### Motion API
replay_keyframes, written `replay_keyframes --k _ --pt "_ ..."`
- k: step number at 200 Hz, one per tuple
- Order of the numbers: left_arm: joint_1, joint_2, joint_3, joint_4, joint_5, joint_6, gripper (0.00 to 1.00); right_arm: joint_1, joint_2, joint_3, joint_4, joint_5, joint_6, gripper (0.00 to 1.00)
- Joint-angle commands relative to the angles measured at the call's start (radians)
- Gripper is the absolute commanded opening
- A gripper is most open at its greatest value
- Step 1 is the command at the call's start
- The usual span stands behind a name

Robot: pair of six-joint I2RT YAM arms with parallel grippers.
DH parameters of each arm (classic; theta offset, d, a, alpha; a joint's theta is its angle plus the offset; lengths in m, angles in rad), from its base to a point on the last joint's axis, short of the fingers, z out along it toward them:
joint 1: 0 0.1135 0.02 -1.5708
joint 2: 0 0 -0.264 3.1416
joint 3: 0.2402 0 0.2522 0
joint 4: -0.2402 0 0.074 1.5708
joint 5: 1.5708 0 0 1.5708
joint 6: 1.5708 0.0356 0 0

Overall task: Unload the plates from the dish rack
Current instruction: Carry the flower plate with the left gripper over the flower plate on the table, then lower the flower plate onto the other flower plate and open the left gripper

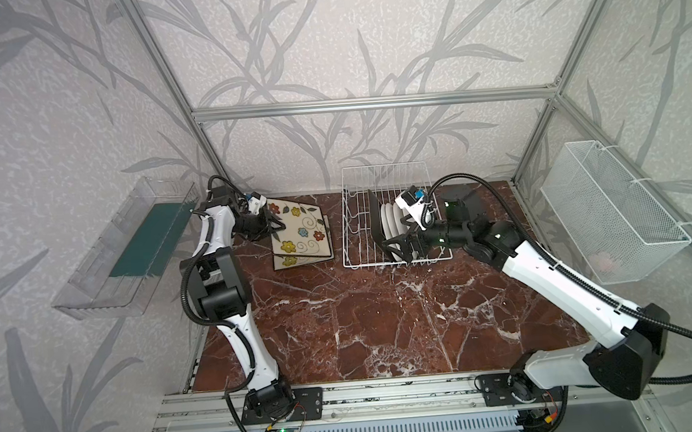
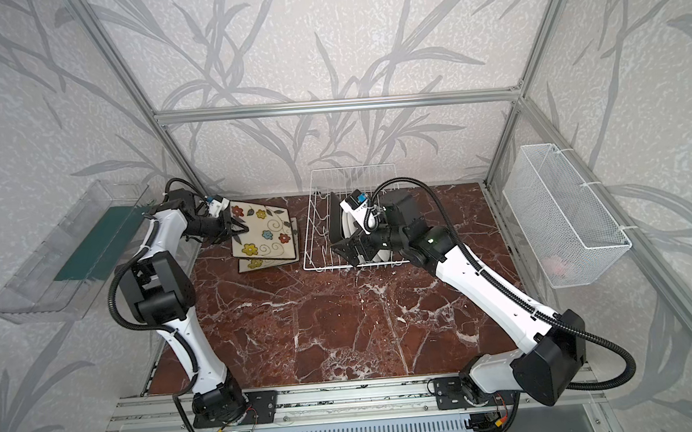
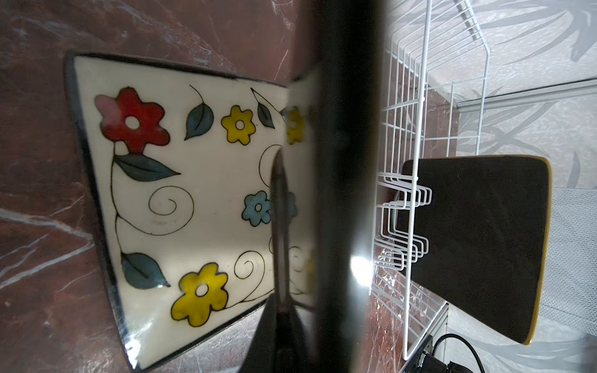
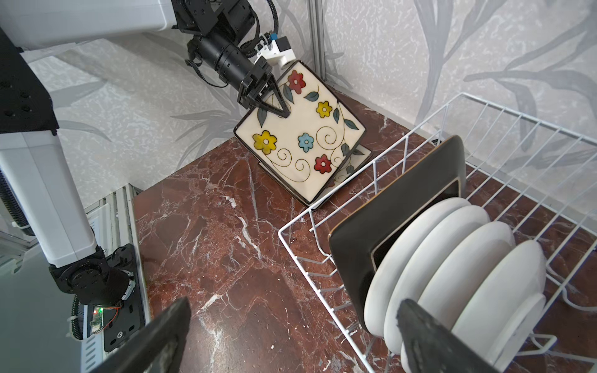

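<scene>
Status: I'm setting a square plate down on the unloaded pile.

- My left gripper [image 1: 280, 226] is clamped shut on the rim of the flowered plate [image 1: 299, 232], left of centre in both top views. I'm holding it tilted, gripped edge high.
- It's hanging over a second flowered plate [image 1: 293, 263] that's lying flat on the marble table [image 1: 385, 318]. I can't tell if the low edge is touching that one yet.
- The dish rack [image 1: 358, 233] is sitting at centre, toward the back wall, just right of the pile.
- It's holding a black-backed square plate [image 4: 397, 206] on edge, maybe another behind it, I can't tell. Four round white plates [image 4: 458, 258] are standing in a row against it, at lower right of the right wrist view.
- My right gripper [image 1: 396, 249] is hovering at the front end of that row. Its fingers are spread wide and gripping nothing.

My read: unloading is partway, with two squares out and the rounds untouched.

Next for the left side, as I'm judging it:
- Level the plate and lower it until it's bearing on the one below.
- Then part the fingers and back out sideways without dragging the rim.

Next for the right side: line one finger into the gap between plates and pinch a single rim, not two. The gaps are looking tight.
</scene>
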State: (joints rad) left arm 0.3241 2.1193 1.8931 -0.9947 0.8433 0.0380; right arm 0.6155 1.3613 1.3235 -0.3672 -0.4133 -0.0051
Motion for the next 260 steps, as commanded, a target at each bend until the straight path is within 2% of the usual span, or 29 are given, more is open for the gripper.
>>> replay_keyframes --k 1,188,222,260 --pt "0.007 0.003 0.079 -0.048 0.143 0.055 0.0 0.004 0.013 0.033 -0.009 -0.012 -0.014 0.99" --pt "0.027 0.183 0.197 -0.153 0.155 0.102 0.0 0.003 0.013 0.045 -0.052 0.017 -0.044 0.99" --pt "0.031 0.202 0.204 -0.155 0.14 0.094 0.11 0.003 0.018 0.048 -0.053 0.017 -0.042 0.99" --pt "0.035 0.214 0.202 -0.153 0.119 0.084 0.17 0.003 0.025 0.051 -0.053 0.019 -0.043 0.99"
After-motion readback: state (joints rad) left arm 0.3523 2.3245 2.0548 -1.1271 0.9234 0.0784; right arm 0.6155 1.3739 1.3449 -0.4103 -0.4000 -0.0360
